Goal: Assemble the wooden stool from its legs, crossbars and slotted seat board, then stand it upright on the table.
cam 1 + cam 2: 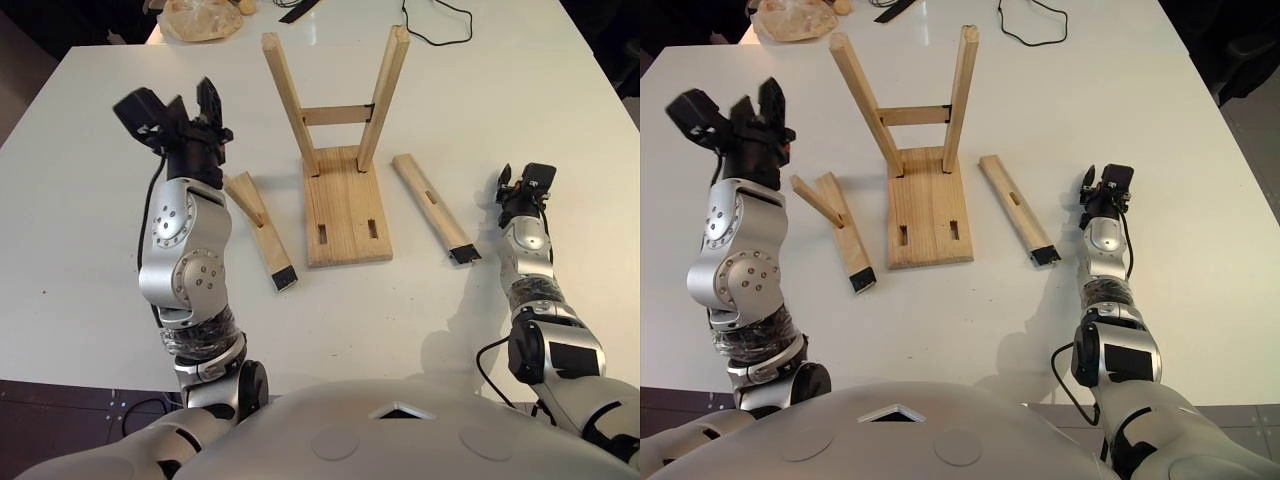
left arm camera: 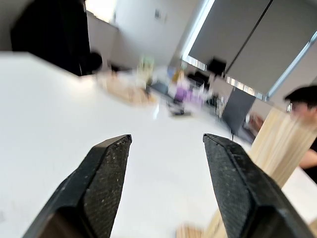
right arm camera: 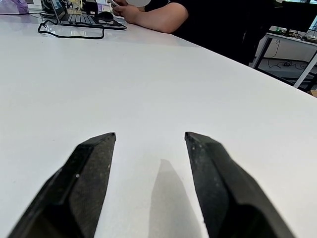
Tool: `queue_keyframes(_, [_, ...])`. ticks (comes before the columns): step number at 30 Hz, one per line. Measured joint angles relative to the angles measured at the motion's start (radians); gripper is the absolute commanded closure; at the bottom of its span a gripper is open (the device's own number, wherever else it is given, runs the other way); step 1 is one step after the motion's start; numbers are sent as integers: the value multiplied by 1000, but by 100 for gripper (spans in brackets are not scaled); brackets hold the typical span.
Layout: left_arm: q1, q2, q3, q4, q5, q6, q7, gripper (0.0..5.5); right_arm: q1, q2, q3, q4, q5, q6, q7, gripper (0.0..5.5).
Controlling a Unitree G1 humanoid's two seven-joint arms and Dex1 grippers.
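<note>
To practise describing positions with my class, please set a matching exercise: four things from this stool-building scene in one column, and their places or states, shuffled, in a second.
Column 1
1. seat board
2. single loose leg
3. leg with a shorter piece
4. left gripper

Column 2
A. lying on the table, on the robot's left of the board
B. raised above the table, fingers open
C. flat in the middle, with two joined legs slotted into its far end
D. lying on the robot's right of the board

Pairs: 1-C, 2-D, 3-A, 4-B
</note>
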Motion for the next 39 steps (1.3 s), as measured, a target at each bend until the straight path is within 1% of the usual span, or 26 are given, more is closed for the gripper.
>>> queue_keyframes(4, [12,-14,-26,-5,-8,14,-6,281,-2,6,1,4,-2,-3,-2,293])
queue_keyframes(8, [17,-5,-43,-12,32,-5,-6,281,-6,7,1,11,-2,-3,-2,293])
queue_keyframes(10, [20,8,-50,-10,97,-40,4,281,-7,7,1,12,-2,-3,-2,293])
queue_keyframes(13, [26,57,-57,-34,253,-104,49,281,-7,6,0,11,-2,-6,-2,293])
queue_keyframes(16, [21,104,-58,-144,378,-120,88,281,11,6,1,-3,-3,-12,-5,293])
queue_keyframes(18, [48,99,-45,-218,390,-71,98,281,25,7,3,-14,-8,-17,-6,293])
queue_keyframes(20, [138,34,-3,-260,350,21,110,281,38,7,4,-28,-11,-21,-7,293])
queue_keyframes(21, [218,-12,31,-257,326,91,113,281,45,6,4,-37,-12,-24,-8,293])
queue_keyframes(22, [307,-46,65,-253,296,167,113,263,56,5,5,-43,-14,-26,-10,293])
queue_keyframes(23, [382,-45,86,-253,267,230,102,254,64,3,5,-48,-14,-26,-11,293])
queue_keyframes(26, [523,-40,104,-294,229,320,67,210,83,-10,8,-59,-20,-28,-11,293])
queue_keyframes(29, [598,-55,22,-368,178,354,13,169,90,-20,12,-61,-34,-29,-10,293])
queue_keyframes(30, [601,-54,-10,-380,172,357,-3,165,91,-23,13,-61,-36,-29,-10,293])
queue_keyframes(32, [579,-45,-112,-401,144,377,-49,165,94,-28,19,-61,-41,-29,-9,293])
queue_keyframes(33, [567,-43,-134,-401,132,388,-62,165,94,-30,24,-61,-45,-29,-9,293])
queue_keyframes(39, [538,-36,-181,-382,121,418,-103,165,95,-38,42,-60,-60,-31,-9,293])
